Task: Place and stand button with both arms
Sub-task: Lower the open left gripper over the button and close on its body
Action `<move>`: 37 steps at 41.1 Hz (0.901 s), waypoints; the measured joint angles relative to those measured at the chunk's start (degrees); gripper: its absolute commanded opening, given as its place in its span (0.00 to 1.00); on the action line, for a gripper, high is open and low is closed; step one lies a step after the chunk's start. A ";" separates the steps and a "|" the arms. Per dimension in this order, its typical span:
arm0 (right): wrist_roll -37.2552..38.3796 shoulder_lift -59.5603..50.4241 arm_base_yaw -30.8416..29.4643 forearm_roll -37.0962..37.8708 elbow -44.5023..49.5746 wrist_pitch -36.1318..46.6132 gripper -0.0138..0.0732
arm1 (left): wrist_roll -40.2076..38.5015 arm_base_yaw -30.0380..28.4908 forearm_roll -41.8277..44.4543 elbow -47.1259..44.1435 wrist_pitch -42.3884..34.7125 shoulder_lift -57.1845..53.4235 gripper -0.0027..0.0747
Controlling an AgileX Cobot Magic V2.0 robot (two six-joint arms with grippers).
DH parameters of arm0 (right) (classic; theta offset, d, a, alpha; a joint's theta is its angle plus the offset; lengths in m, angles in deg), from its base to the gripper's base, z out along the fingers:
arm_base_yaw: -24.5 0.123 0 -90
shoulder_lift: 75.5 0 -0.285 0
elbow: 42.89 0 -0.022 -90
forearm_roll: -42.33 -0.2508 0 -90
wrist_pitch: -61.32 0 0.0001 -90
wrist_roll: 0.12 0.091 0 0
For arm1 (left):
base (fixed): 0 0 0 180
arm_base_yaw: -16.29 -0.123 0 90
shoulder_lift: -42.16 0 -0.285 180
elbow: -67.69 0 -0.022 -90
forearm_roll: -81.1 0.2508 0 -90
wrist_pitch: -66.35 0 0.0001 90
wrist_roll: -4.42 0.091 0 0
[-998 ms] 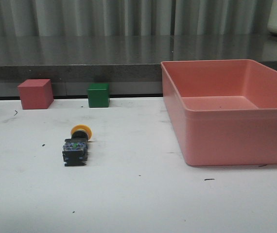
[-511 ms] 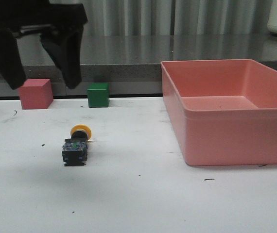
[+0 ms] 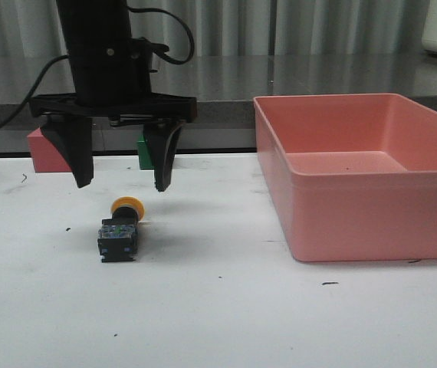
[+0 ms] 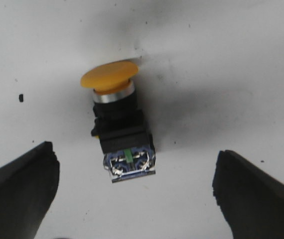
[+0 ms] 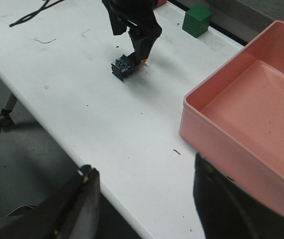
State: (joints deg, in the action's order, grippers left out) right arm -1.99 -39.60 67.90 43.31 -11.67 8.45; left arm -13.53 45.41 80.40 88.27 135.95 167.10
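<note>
While the left gripper [image 3: 121, 186] hangs over it, the scene reads like this.

Button: the button [image 3: 120, 228] lies on its side on the white table [image 3: 218, 307], yellow cap toward twelve o'clock, bluish base toward six, seen from the front; not yet stood up.

Left fingers: spread wide, holding nothing, one fingertip either side of the button and above it, not touching.

Right gripper [image 5: 142, 199]: fingers parted and empty, well back from the button, over the table's near edge.

Nearby: pink bin [image 3: 356, 169] well apart at three o'clock of the button; green cube [image 3: 156, 149] and red cube [image 3: 54, 149] toward twelve, both partly behind the left arm.

Doing it well: I'd judge the step is the descent to grasp. Keep the button centred between the fingers, come down straight, and close across the black body [image 4: 123, 130], not the round cap, which would likely slip.

Hard to make out: how far the fingertips are above the button; the right arm is missing from the front view; the terminals on the base [image 4: 130, 165] are too small to read.
</note>
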 measured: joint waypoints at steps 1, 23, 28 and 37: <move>0.00 0.00 0.00 0.00 0.00 0.00 0.67 | -0.17 0.00 0.00 0.55 0.00 0.67 0.81; 0.00 0.00 0.00 0.00 0.00 -0.02 0.67 | -2.20 -3.52 -0.98 3.35 0.00 8.09 0.81; 0.00 0.00 0.00 0.00 0.00 -0.02 0.67 | -2.25 -3.52 -1.64 3.46 0.00 9.36 0.81; -0.11 0.00 0.00 0.00 0.00 -0.02 0.67 | -2.34 -3.52 -3.13 3.57 0.00 9.48 0.54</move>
State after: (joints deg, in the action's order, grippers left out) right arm -2.11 -39.60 67.90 43.31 -11.67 8.42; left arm -15.86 41.89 77.27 91.84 135.95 176.59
